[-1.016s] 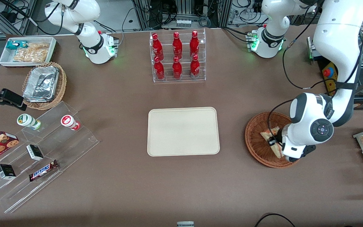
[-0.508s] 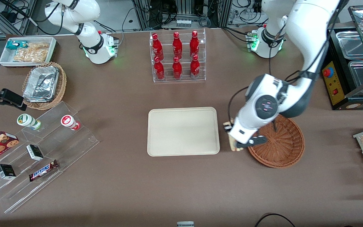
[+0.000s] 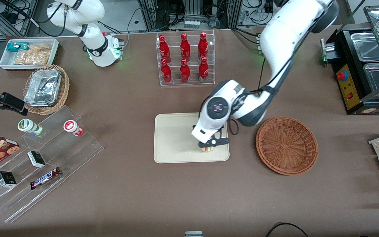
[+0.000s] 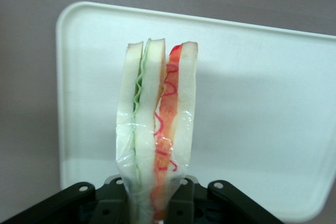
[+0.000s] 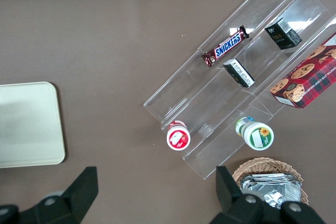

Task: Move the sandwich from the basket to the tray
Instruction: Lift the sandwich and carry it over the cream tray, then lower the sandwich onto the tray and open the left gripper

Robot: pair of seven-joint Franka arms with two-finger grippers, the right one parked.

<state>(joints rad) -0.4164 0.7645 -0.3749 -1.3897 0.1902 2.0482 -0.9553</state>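
My left gripper (image 3: 208,147) hangs over the cream tray (image 3: 176,138), near the tray's edge on the basket's side, and is shut on the sandwich (image 3: 208,149). From the wrist camera the sandwich (image 4: 157,129) stands on edge between the black fingers (image 4: 181,203): pale bread in clear wrap with green and red filling, with the tray (image 4: 262,103) beneath it. Only a small bit of the sandwich peeks out under the hand in the front view. The reddish-brown round basket (image 3: 287,145) sits beside the tray toward the working arm's end, with nothing in it.
A clear rack of red bottles (image 3: 185,59) stands farther from the front camera than the tray. Toward the parked arm's end are clear stepped shelves with snacks (image 3: 44,154), a tan basket of foil trays (image 3: 46,89) and a white bin (image 3: 29,53).
The gripper lifted the sandwich out of the basket and carried it sideways over the tray. The basket now holds nothing.
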